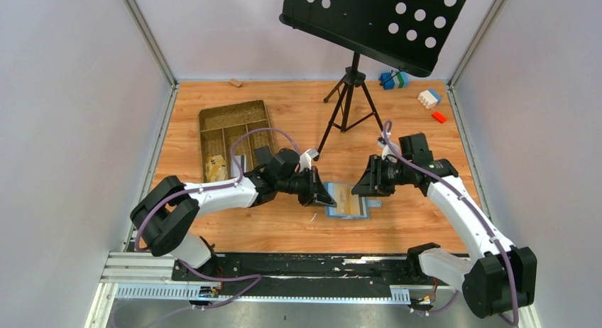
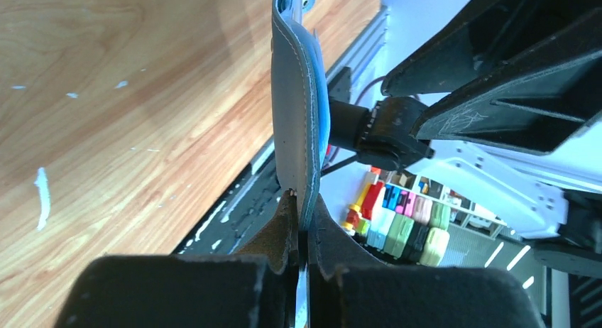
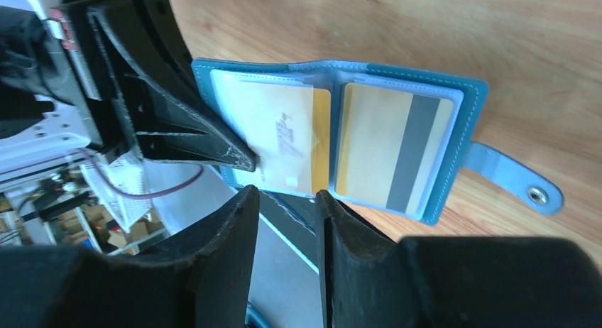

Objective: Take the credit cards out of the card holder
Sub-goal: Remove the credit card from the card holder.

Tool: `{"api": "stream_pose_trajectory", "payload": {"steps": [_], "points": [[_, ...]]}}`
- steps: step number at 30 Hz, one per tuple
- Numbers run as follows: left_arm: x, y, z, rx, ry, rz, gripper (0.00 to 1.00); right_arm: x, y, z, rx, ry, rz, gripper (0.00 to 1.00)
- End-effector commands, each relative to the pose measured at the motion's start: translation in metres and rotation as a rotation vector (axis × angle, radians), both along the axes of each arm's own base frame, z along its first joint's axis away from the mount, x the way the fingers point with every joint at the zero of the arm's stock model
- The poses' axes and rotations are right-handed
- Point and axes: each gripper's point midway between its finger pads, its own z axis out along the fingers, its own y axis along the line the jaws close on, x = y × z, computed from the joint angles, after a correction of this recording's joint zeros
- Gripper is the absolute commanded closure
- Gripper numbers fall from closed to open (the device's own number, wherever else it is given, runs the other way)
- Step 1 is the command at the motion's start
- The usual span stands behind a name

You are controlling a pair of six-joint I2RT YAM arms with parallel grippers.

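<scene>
The blue card holder [image 1: 348,201] is held open above the wooden table, its snap tab [image 3: 522,186] sticking out to one side. In the right wrist view its clear sleeves [image 3: 468,94] hold two tan-gold cards: one with pale lettering [image 3: 284,140], one with a grey stripe [image 3: 394,147]. No black or silvery card shows in the holder. My left gripper [image 1: 330,199] is shut on the edge of the holder's left flap [image 2: 294,94] and holds that flap up. My right gripper [image 3: 284,197] is open and empty, just off the holder's long edge, and it also shows in the top view [image 1: 357,189].
A brown compartmented tray [image 1: 234,133] with small items sits at the back left. A music stand's tripod [image 1: 346,94] stands behind the holder. Toy blocks [image 1: 429,97] lie at the back right. A metal rail [image 1: 284,271] runs along the near edge.
</scene>
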Motion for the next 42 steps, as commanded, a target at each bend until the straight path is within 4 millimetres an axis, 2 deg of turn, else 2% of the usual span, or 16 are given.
{"api": "stream_pose_trajectory", "payload": {"steps": [1,16,25,30,34,38,42], "points": [[-0.001,-0.004,0.05,-0.138,-0.069,-0.025,1.0,0.0,0.017,0.043,0.245,-0.091,0.053,0.64],[-0.008,0.004,0.1,-0.241,-0.107,-0.015,1.0,-0.015,0.019,0.062,0.346,-0.139,0.068,0.61],[-0.01,0.001,0.128,-0.339,-0.111,-0.024,1.0,-0.016,0.026,0.083,0.426,-0.147,0.096,0.59],[-0.013,-0.003,0.138,-0.385,-0.097,-0.049,1.0,-0.015,0.029,0.09,0.451,-0.142,0.1,0.52],[-0.012,-0.003,0.141,-0.394,-0.098,-0.042,1.0,-0.014,0.028,0.09,0.451,-0.137,0.081,0.51],[-0.012,-0.001,0.14,-0.398,-0.095,-0.034,1.0,-0.014,0.029,0.09,0.481,-0.118,0.071,0.53],[-0.01,0.003,0.141,-0.435,-0.089,-0.002,1.0,-0.014,0.033,0.1,0.537,-0.112,0.079,0.59]]}}
